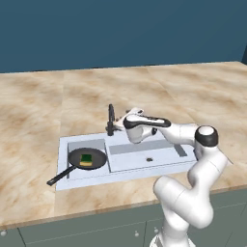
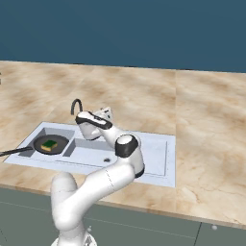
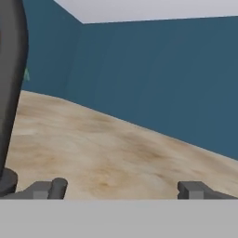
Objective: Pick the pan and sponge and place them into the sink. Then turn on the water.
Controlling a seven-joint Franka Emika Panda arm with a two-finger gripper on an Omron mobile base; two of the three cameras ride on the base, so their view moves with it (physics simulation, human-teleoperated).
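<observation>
The sink (image 1: 144,164) is set into the marbled bench (image 1: 43,101), and everything else sits in or around it. The pan (image 1: 87,158) rests in the sink's small square basin, its long thin handle (image 1: 60,176) sticking out over the sink's front rim toward the bench edge. The sponge (image 1: 86,160) lies inside the pan, green side up with a strip of yellow showing at its near edge. From the right base camera the same pair shows in the small basin, the pan (image 2: 51,143) with the sponge (image 2: 48,144) on it. The longer basin beside it holds just its round drain hole (image 1: 149,159). The slim black faucet (image 1: 111,119) stands on the sink's back rim between the two basins, and I can make out no stream under its spout. The end effector (image 1: 129,114) hangs just beside the faucet, on the side of the longer basin, at about spout height and turned level toward the back of the bench. In the hand camera its two dark fingertips (image 3: 49,189) stand well apart, the faucet's dark lever showing between them right by the left one, with the faucet's dark column (image 3: 11,88) close at the left edge. The blue wall (image 1: 120,29) runs behind the bench.
</observation>
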